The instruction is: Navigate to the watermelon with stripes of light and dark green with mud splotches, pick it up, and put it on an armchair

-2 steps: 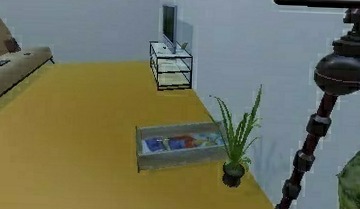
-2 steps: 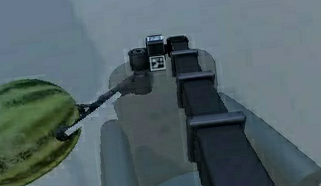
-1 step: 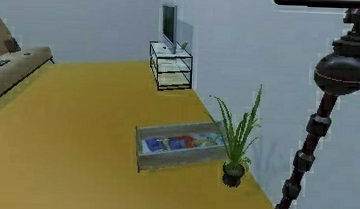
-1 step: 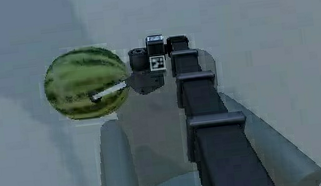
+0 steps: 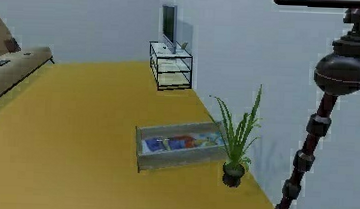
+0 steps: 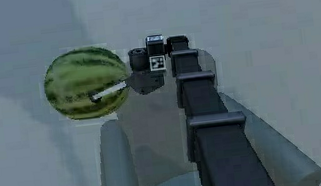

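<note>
A round watermelon (image 6: 77, 82) with light and dark green stripes hangs at the far end of my gripper (image 6: 110, 90), clear of every surface, so the gripper holds it. Behind it is a pale grey wall. The dark arm bar (image 6: 213, 125) rises from the bottom edge to the white marker square (image 6: 154, 56). Below the melon and the arm stands a grey rounded piece of furniture (image 6: 122, 166); I cannot tell what kind it is.
A beige sofa (image 5: 14, 62) stands at the forward view's left. At the back, a TV (image 5: 171, 27) sits on a glass stand (image 5: 170, 64). On the yellow floor are a low table with books (image 5: 180, 146), a potted plant (image 5: 235, 134) and a dark lamp pole (image 5: 323, 118).
</note>
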Tool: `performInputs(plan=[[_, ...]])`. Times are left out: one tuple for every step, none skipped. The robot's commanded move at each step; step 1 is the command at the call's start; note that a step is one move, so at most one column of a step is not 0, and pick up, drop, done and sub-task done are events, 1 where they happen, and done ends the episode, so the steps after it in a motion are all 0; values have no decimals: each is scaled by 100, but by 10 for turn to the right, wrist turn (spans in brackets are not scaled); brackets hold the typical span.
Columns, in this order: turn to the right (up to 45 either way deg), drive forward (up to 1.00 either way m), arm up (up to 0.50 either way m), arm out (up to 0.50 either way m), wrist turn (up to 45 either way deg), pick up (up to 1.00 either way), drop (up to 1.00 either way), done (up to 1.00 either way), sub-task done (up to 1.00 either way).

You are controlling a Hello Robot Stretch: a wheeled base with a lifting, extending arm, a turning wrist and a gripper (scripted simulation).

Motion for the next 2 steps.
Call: performInputs(plan=[[0, 0, 0, 0, 450, 0, 0, 0, 0], [0, 0, 0, 0, 0, 0, 100, 0, 0]])
